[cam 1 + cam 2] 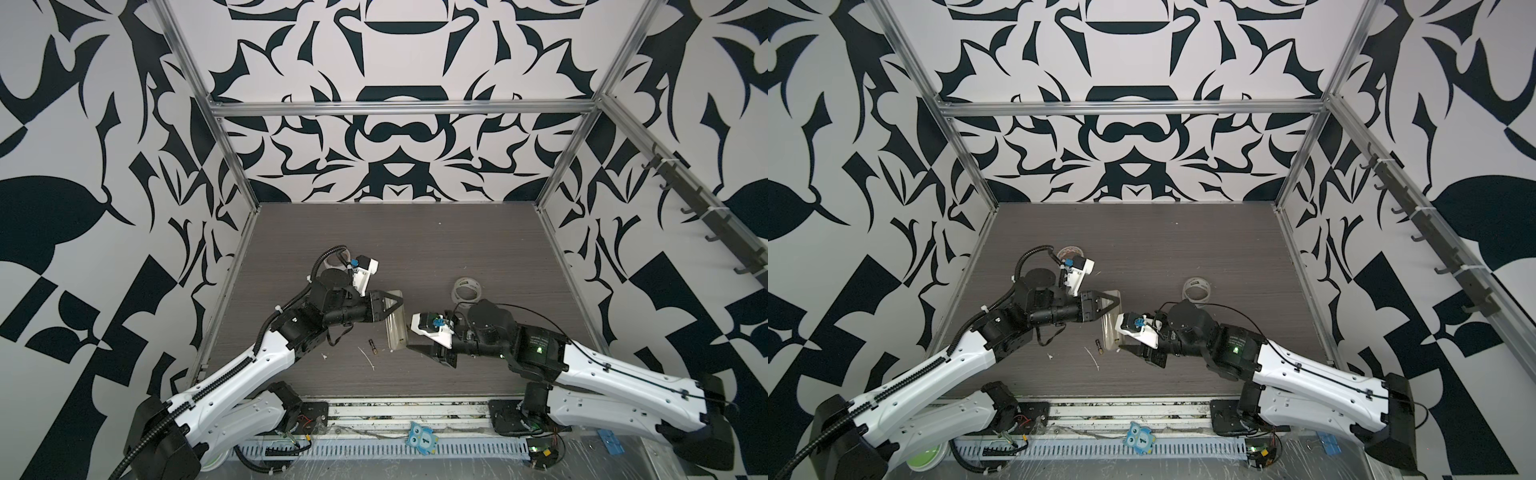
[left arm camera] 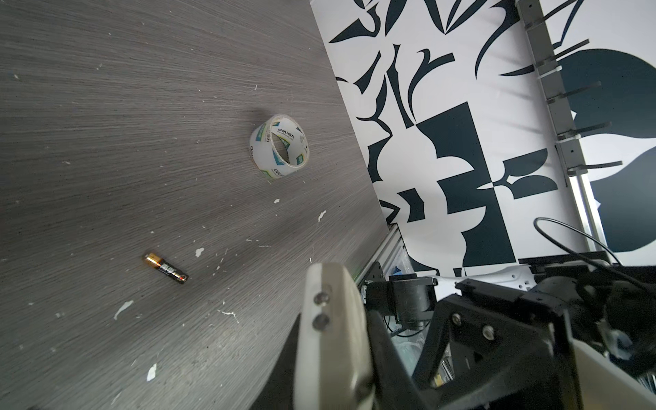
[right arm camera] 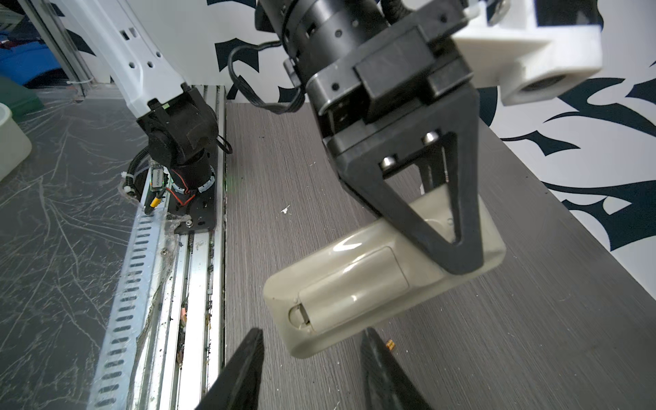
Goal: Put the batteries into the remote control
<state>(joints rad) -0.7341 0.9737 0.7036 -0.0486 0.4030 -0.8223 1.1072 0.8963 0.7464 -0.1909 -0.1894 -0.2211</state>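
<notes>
The left gripper (image 1: 395,302) has its fingers clamped across the remote control (image 3: 355,284), which shows its plain beige back with the battery cover (image 3: 355,287) shut; whether the remote's free end rests on the table (image 1: 415,249) cannot be told; the right gripper (image 3: 312,337) has its fingers apart, one fingertip on each side of that free end and close to it; one battery (image 2: 166,268) lies on the table just beside the remote's free end, toward the left arm; a clear tape roll (image 2: 278,149) sits well apart from the remote.
</notes>
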